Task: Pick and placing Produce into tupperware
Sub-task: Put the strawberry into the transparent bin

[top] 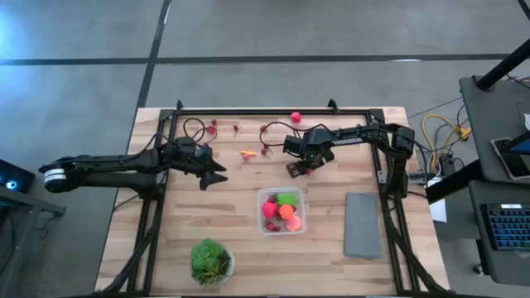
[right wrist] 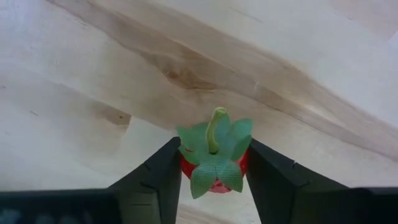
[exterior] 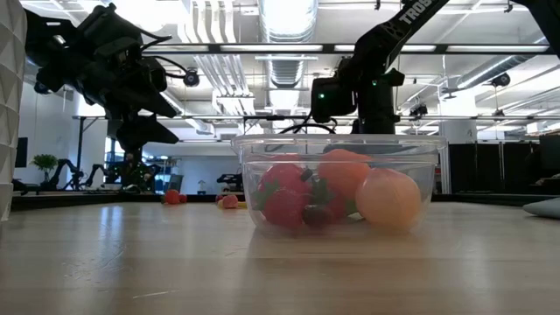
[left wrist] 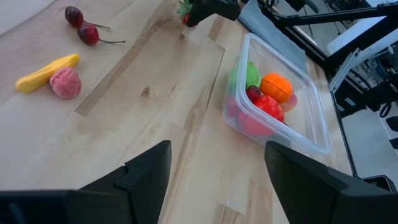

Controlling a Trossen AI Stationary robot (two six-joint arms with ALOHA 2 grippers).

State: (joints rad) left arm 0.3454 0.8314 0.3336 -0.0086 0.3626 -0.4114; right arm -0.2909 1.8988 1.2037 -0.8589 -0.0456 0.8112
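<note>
Clear plastic tupperware (top: pixel 281 212) sat on the wooden table (top: pixel 331 265), already holding several toy fruits. From above, the right gripper (top: pixel 298 170) was lowered just beyond the tupperware, over a red piece; the left gripper (top: pixel 217 178) waited well to the tupperware's side, fingers spread. The level view showed the tupperware (exterior: pixel 341 188) in front of both arms. In the right wrist view, both fingers pressed a red strawberry (right wrist: pixel 213 163) with green leaves. Judged step: grasping; next, lift and carry it over the tupperware.

right tool (right wrist: pixel 214 165), fingers touching strawberry (right wrist: pixel 214 158)
</note>
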